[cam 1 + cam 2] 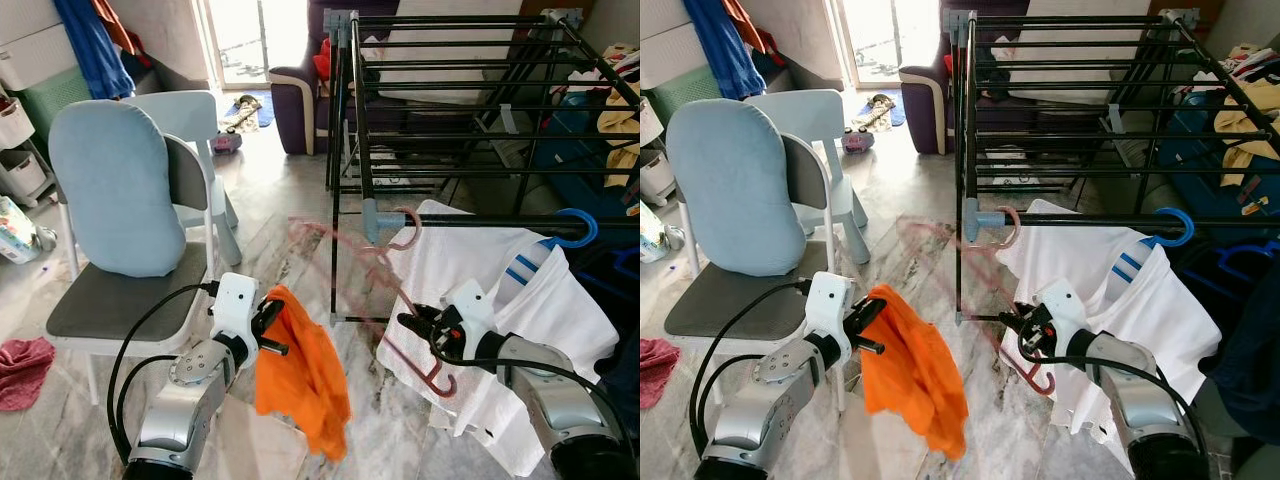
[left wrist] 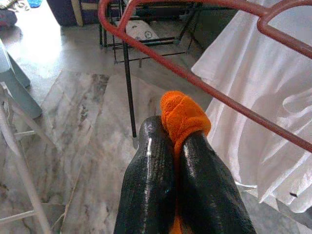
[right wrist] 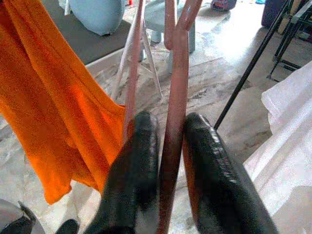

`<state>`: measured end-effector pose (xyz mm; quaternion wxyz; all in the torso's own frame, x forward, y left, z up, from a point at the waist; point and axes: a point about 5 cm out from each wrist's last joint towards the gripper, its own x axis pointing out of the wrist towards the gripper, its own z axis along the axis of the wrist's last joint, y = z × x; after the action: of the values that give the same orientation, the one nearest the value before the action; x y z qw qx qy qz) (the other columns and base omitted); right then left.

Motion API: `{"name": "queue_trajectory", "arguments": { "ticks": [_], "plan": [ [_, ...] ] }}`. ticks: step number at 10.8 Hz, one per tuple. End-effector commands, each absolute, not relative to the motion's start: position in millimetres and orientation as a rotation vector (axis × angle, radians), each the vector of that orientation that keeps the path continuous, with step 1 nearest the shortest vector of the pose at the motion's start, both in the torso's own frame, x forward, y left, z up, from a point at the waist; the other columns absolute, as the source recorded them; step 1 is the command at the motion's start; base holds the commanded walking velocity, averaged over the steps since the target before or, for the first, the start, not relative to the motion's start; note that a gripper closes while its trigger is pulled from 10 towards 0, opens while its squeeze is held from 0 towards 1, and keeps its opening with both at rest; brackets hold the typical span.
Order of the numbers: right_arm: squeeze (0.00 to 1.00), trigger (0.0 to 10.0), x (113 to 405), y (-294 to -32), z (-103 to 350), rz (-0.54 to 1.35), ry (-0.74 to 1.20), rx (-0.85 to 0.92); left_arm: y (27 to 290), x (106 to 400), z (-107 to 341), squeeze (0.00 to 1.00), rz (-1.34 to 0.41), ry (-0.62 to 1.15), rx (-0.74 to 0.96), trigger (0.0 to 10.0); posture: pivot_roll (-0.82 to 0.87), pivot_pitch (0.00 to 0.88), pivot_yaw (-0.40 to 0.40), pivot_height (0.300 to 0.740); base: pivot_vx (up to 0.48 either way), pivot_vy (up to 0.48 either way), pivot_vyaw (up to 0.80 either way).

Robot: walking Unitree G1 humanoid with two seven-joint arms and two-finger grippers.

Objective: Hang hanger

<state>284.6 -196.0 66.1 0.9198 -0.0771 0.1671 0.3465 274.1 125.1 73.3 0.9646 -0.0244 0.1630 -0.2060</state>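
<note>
- The drying rack stands just ahead, black rails running across, and its near rail already carries a white garment on a blue hanger.
- The orange cloth dangles limp off the left gripper, which has its two black fingers pressed together on a bunched fold of it. It looks soft and light, and I'd guess it sways with any move of that arm.
- The pink hanger is the thing to hang. It slopes in mid-air between the rack's near corner and the right gripper, and its hook sits right by the near rail's corner joint. I cannot tell whether it is over the rail yet.
- That hanger looks like thin, stiff plastic, light and rather slick. To my eye, a hold on the bar close to the end, as now, leaves the far end free to swing.
- The right gripper reaches forward low, in front of the white garment, its fingers pinching one pink bar between them.
- The left arm is held out low beside the grey chair.
</note>
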Motion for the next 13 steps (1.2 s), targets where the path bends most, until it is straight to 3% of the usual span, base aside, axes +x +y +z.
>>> {"name": "queue_trajectory", "arguments": {
  "ticks": [1, 7, 8, 9, 10, 13],
  "plan": [
    [0.00, 0.0, 286, -196, 66, 0.711, 0.342, -0.162, 126, 276, 81, 0.00, -0.420, 0.302, -0.033, 10.0, -0.12, 0.002, 0.012, 0.740, 0.000, 0.000, 0.00],
    [0.00, 0.0, 289, -187, 73, 0.501, 0.236, -0.081, 126, 275, 80, 0.00, -0.414, 0.306, -0.021, 10.0, -0.12, 0.006, 0.013, 0.740, 0.000, 0.000, 0.00],
    [0.00, 1.9, 287, -184, 71, 0.515, 0.243, -0.080, 125, 275, 80, 0.00, -0.416, 0.307, -0.021, 10.0, -0.12, 0.006, 0.015, 0.740, 0.000, 0.000, 0.00],
    [0.00, 10.0, 287, -182, 68, 0.530, 0.262, -0.064, 125, 276, 80, 0.00, -0.419, 0.308, -0.019, 10.0, -0.12, 0.005, 0.013, 0.740, 0.000, 0.000, 0.00],
    [1.00, 10.0, 287, -181, 69, 0.546, 0.270, -0.050, 125, 276, 80, 0.00, -0.419, 0.309, -0.019, 10.0, -0.12, 0.005, 0.013, 0.740, 0.000, 0.000, 0.00],
    [1.00, 10.0, 289, -186, 68, 0.523, 0.286, -0.078, 124, 274, 79, 0.00, -0.417, 0.313, -0.020, 10.0, -0.12, 0.004, 0.007, 0.740, 0.000, 0.000, 0.00]
  ]
}}
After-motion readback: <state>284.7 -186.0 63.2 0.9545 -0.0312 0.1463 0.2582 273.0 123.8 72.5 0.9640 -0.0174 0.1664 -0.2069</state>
